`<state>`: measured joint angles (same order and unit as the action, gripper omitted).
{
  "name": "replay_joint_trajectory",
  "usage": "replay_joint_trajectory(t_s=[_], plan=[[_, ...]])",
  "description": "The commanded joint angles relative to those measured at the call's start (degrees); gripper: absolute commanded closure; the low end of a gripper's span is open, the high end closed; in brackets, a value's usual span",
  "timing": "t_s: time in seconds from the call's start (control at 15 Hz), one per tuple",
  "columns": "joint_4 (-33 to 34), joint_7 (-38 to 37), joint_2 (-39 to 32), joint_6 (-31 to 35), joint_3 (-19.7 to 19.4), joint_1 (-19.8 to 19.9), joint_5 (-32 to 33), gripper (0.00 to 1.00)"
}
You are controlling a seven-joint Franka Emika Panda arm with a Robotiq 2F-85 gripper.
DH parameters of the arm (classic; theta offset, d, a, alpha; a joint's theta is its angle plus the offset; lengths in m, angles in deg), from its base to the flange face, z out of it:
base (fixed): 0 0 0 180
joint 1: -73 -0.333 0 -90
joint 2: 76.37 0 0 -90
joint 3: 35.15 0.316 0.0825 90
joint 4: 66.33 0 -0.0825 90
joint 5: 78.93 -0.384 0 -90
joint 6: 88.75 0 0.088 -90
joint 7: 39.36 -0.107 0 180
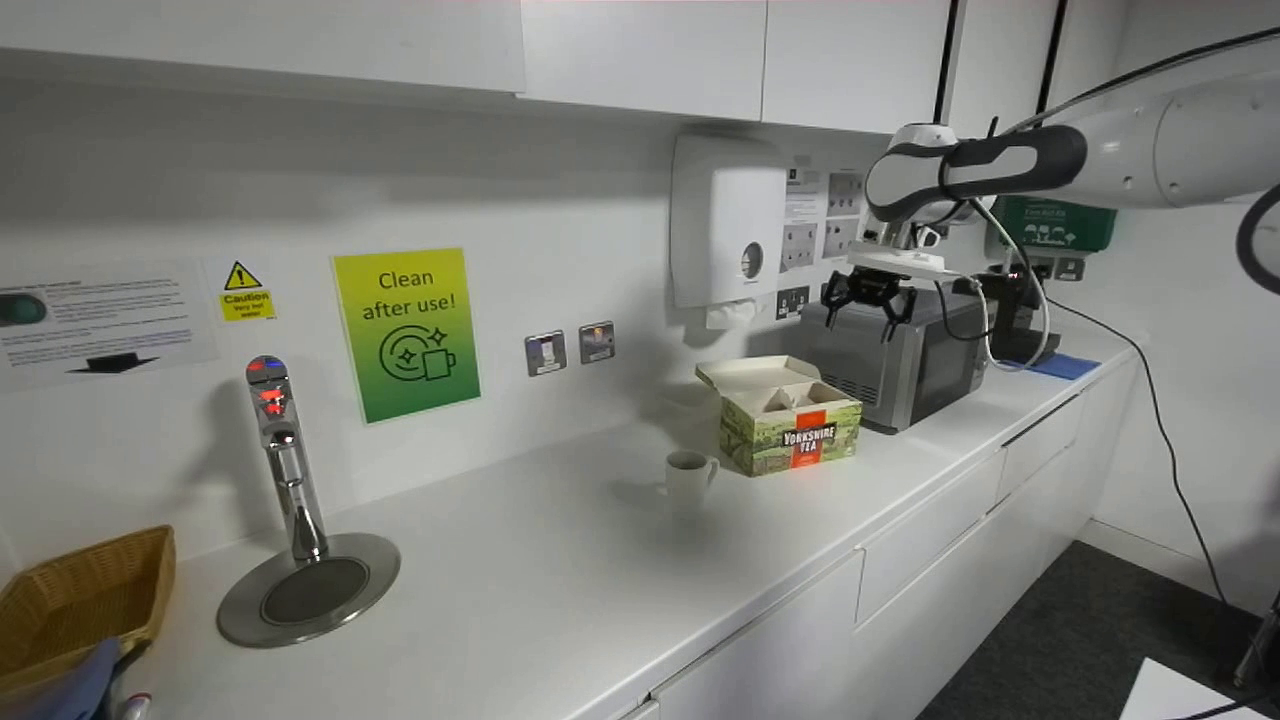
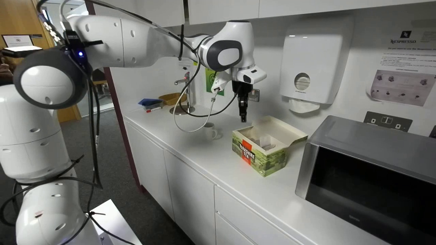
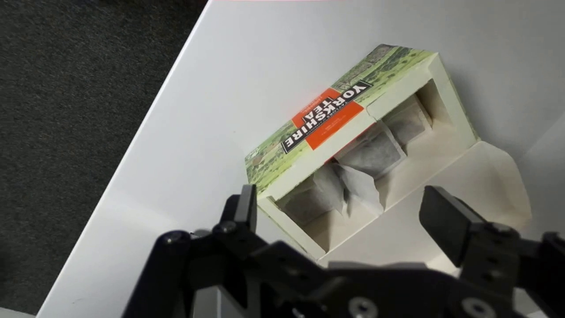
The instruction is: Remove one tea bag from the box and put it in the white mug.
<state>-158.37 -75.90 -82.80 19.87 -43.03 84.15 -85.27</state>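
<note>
Tea bags point(image 3: 373, 154) lay in the box point(image 1: 758, 450) on the table point(image 1: 520, 600), below my hand point(image 2: 243, 119). In an exterior view, the mug point(image 1: 686, 485) stood left of the box, the microwave point(image 1: 895, 372) right and behind.

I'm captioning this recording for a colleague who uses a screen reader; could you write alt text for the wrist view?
Open Yorkshire Tea box with a few tea bags inside, seen from above on a white counter, its lid folded back. The robot's hand, open and empty, shows along the bottom; dark carpet lies at left.
</note>
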Motion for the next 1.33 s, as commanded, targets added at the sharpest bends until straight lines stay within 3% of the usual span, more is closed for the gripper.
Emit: replay_joint_trajectory(t_s=[0.0,0.33,0.67,0.73,0.8,1.27], plan=[[14.0,4.7,-9.2,-13.7,-1.3,0.1,-0.2,0.00],[28.3,14.1,-18.9,-26.0,-1.6,-0.8,7.5,0.00],[39.4,26.9,-25.7,-27.2,-1.2,-0.8,14.9,0.00],[40.2,28.7,-26.4,-25.5,-0.4,-0.2,14.6,0.00],[34.7,24.4,-23.7,-25.0,-0.8,-0.8,13.4,0.00],[38.2,26.8,-25.9,-25.0,-0.8,-0.7,13.5,0.00]])
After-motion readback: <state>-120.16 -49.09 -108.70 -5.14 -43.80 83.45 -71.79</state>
